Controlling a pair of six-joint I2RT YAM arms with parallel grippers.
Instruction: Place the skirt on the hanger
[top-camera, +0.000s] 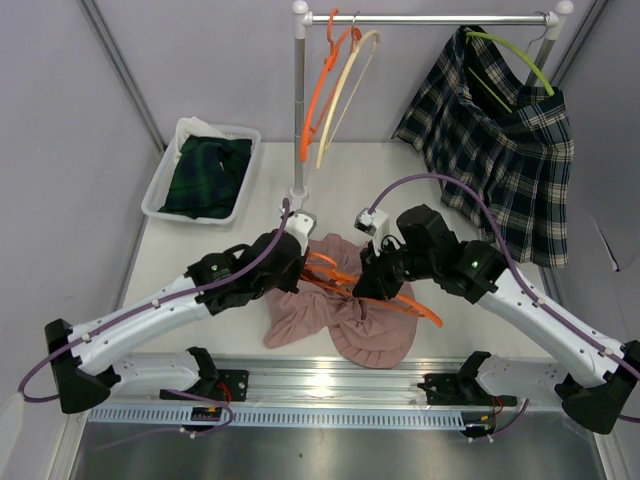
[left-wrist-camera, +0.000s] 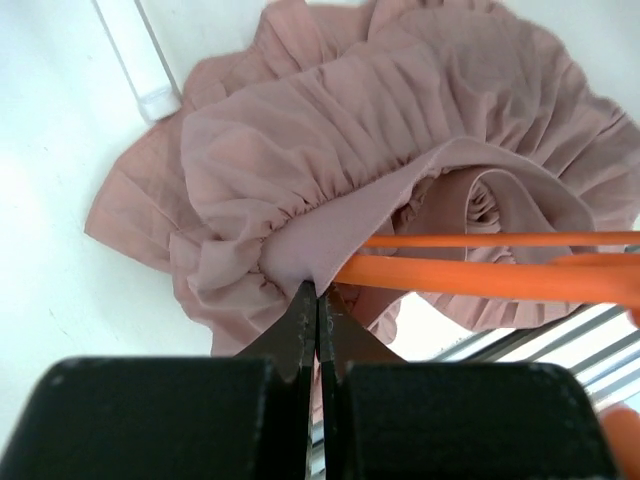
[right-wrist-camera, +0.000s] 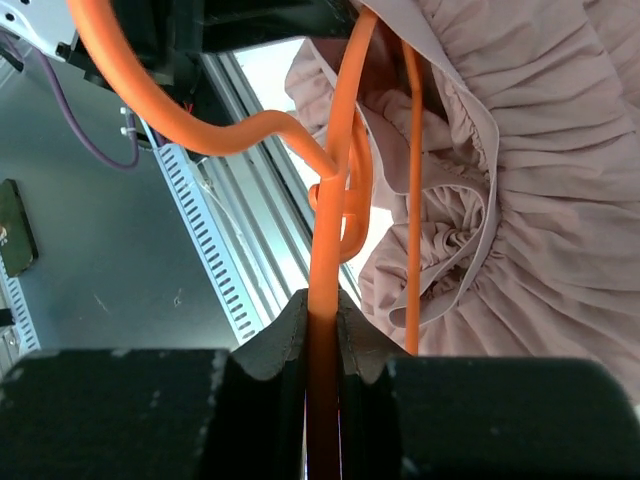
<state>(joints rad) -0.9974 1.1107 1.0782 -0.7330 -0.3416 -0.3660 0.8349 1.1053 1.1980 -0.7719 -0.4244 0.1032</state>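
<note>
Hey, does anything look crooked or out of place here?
The plaid skirt on the rail hangs lopsided, its green hanger tilted steeply. The pink skirt lies bunched up, but that is mid-task.

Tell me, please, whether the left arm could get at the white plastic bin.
Likely not yet: its end effector is shut on the pink ruffled skirt, though nothing blocks the way to the bin.

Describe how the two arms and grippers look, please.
The left arm and right arm each have white lower links, black upper joints and a purple cable alongside. A green light glows on the left one. The left gripper and right gripper are black.
</note>
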